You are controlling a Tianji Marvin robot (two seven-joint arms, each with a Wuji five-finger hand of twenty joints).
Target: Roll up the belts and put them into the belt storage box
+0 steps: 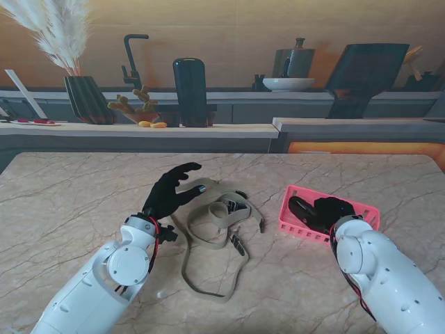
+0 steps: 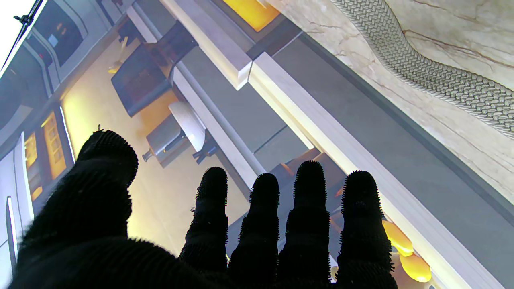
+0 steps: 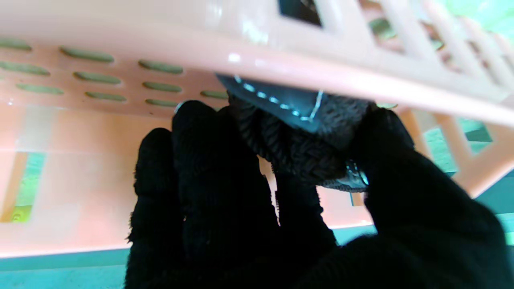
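Warm, even light covers the marble surface (image 1: pixel 83 209) with faint shadows. The left wrist view blows out white at one corner. The right wrist view is blurred and close, its pink basket (image 3: pixel 281 48) out of focus.

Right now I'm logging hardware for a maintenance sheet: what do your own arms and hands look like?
Both arms are glossy white rounded shells with round joint caps. Red and black cables run at each wrist. The left hand and right hand wear black knitted, bristly-textured gloves.
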